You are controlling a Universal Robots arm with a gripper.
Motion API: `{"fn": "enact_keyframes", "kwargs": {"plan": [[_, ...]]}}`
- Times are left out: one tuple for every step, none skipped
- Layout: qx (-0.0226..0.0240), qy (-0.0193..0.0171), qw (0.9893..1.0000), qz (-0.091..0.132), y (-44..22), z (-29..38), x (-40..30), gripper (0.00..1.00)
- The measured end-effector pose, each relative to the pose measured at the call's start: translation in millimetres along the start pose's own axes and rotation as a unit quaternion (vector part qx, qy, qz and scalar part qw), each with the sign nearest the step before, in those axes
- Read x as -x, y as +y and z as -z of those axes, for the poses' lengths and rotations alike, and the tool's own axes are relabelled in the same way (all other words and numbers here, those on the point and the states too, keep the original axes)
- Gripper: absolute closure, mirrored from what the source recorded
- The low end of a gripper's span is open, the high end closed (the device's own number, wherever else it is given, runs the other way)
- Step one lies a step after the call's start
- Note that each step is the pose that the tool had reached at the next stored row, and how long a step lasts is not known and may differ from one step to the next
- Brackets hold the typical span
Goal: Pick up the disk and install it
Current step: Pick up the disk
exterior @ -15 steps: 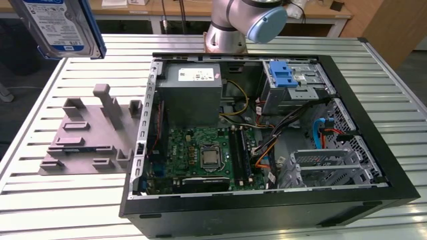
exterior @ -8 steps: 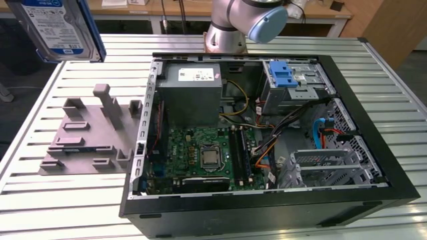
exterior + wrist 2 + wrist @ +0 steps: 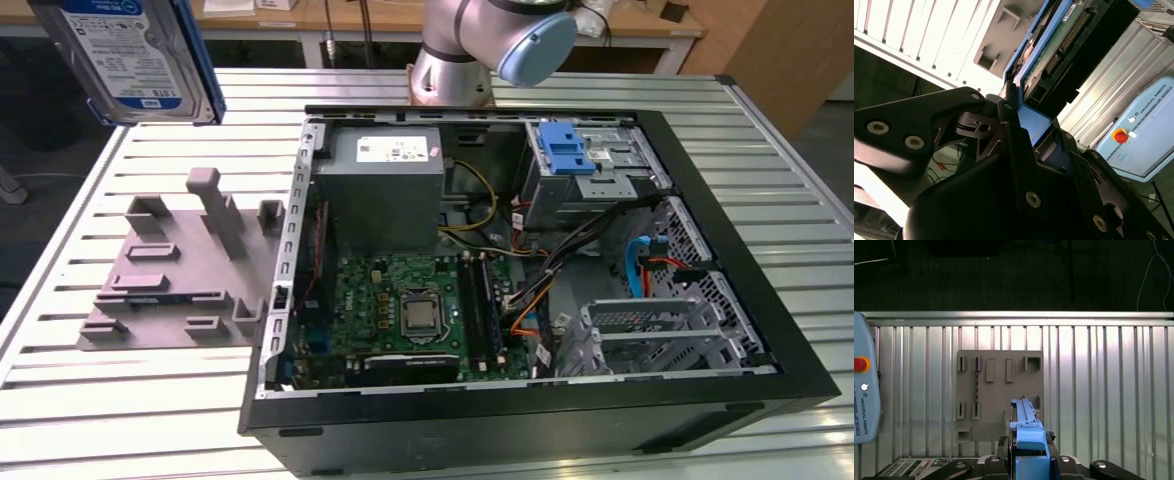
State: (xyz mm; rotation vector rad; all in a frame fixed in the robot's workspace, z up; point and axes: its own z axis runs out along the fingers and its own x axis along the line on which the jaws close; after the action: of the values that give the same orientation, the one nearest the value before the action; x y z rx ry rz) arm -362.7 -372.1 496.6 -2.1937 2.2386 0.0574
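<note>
My gripper (image 3: 1020,114) is clamped on the disk (image 3: 127,55) by its blue frame, with the white-and-blue label cut off in the exterior view.

Pale metal table (image 3: 120,400) with long parallel slats, bright light reflecting on its ribs, dark floor (image 3: 1004,280) beyond its edge, wooden desk (image 3: 360,18) along the back, brown wooden panel (image 3: 787,60) at the exterior view's right corner.

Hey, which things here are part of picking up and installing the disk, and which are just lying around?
In the job: disk, clamped in the gripper; open computer case; its drive cage with the blue latch, likely.
Just lying about: grey slotted holder plate; teach pendant.
</note>
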Motion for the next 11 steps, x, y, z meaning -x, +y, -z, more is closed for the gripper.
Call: {"fn": "enact_keyframes", "kwargs": {"plan": [[0.0,0.0,1.0,0.0,-0.3,0.0,0.0,0.64],[0.0,0.0,1.0,0.0,-1.4,0.0,0.0,0.64],[0.0,0.0,1.0,0.0,-1.6,0.0,0.0,0.64],[0.0,0.0,1.0,0.0,-1.8,0.0,0.0,0.64],[0.0,0.0,1.0,0.0,-2.0,0.1,0.0,0.64],[0.0,0.0,1.0,0.0,-2.3,0.1,0.0,0.64],[0.0,0.0,1.0,0.0,-2.5,0.1,0.0,0.64],[0.0,0.0,1.0,0.0,-2.8,0.1,0.0,0.64],[0.0,0.0,1.0,0.0,-3.0,0.0,0.0,0.64],[0.0,0.0,1.0,0.0,-3.2,0.1,0.0,0.64],[0.0,0.0,1.0,0.0,-3.5,0.1,0.1,0.64]]}}
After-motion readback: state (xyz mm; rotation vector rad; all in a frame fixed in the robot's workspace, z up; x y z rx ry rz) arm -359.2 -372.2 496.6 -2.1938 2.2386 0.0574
